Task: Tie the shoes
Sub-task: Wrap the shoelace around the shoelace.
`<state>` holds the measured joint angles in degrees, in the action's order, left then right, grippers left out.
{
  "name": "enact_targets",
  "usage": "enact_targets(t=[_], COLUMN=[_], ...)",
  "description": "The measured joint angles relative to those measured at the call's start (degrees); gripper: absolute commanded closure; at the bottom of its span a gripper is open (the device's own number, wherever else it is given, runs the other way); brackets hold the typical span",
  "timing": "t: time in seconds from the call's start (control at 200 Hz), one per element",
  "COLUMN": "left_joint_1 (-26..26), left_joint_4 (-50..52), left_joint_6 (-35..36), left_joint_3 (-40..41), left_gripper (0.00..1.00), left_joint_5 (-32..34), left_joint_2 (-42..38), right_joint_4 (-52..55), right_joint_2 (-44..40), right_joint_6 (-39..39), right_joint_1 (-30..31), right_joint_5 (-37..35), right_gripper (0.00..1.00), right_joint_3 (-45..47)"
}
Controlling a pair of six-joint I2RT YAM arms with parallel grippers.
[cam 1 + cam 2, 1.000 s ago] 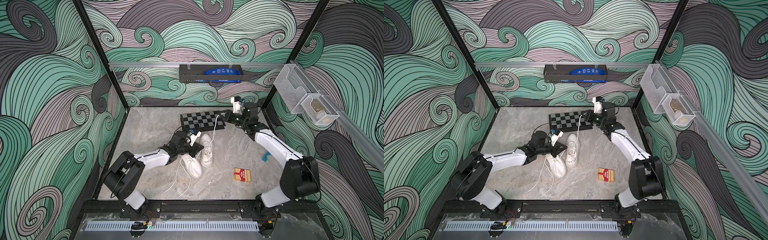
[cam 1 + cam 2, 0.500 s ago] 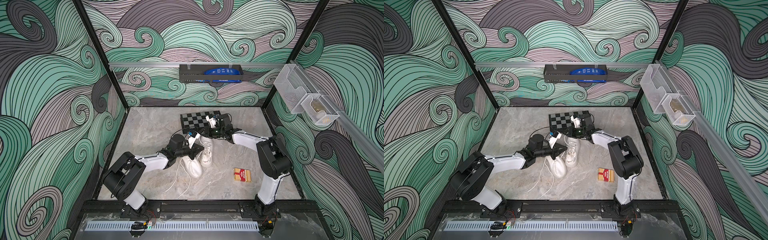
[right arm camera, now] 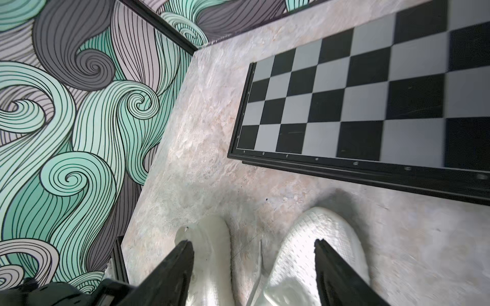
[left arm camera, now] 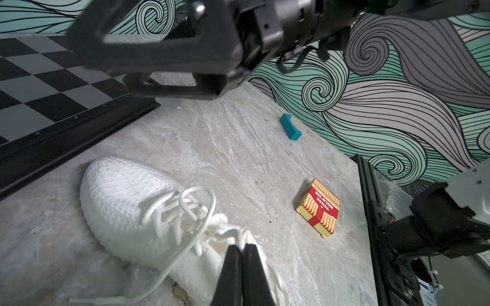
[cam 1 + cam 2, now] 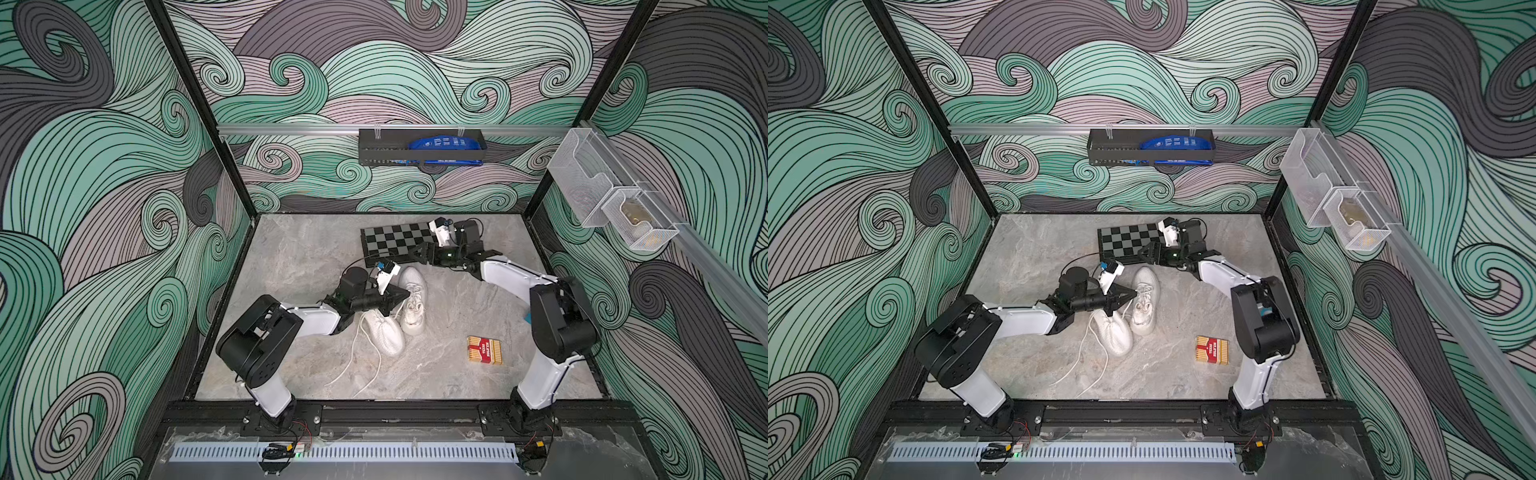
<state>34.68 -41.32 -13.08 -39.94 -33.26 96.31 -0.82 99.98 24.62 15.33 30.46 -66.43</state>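
Tabletop scene, read from left to right. The left gripper (image 5: 400,296) lies low over the shoes (image 5: 1129,320) at mid-table. Its jaws are pressed together at the lacing of the farther shoe (image 5: 413,303). In the left wrist view the fingertips (image 4: 233,262) meet at the tangle of white laces (image 4: 185,209) over the tongue; whether a strand is pinched between them cannot be told. The nearer shoe (image 5: 384,334) sits just beside the farther shoe, on its left, and partly under the left gripper. Its two loose lace ends (image 5: 353,361) trail across the marble table (image 5: 299,266) toward the near edge. The farther shoe points its toe at the chessboard (image 5: 390,241) at the far side. The right gripper (image 5: 417,254) hovers at the near edge of the chessboard, just beyond that toe. Its jaws are spread wide with nothing between them, and the right wrist view shows its fingers (image 3: 172,267) well apart above both shoes. A red-and-yellow card box (image 5: 484,350) lies well apart from the shoes on the near right. A teal block (image 4: 290,129) lies near the right wall.
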Motion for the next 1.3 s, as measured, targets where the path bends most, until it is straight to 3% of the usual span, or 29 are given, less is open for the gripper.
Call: enact_targets(t=[0.245, 0.68, 1.211, 1.301], left_joint_1=[-0.44, -1.18, -1.64, -1.68], left_joint_4=[-2.75, -5.35, -7.17, -7.17], left_joint_6=[-0.90, -3.50, -5.97, -6.14], left_joint_3=[-1.92, -3.43, -3.45, -3.45], left_gripper=[1.00, 1.00, 1.00, 1.00], left_joint_5=[-2.34, -6.45, -9.09, -9.51], left_joint_2=[3.41, 7.15, 8.44, 8.59], right_joint_4=[-0.37, 0.37, 0.13, 0.13], right_joint_2=[-10.60, -5.29, -4.35, -4.35], right_joint_6=[-3.54, -14.29, -18.80, -19.34], right_joint_1=[0.39, 1.16, 0.98, 0.98], right_joint_5=[5.75, 19.19, 25.29, 25.35], right_gripper=[0.38, 0.46, 1.00, 1.00], right_joint_3=[10.73, 13.99, 15.30, 15.41])
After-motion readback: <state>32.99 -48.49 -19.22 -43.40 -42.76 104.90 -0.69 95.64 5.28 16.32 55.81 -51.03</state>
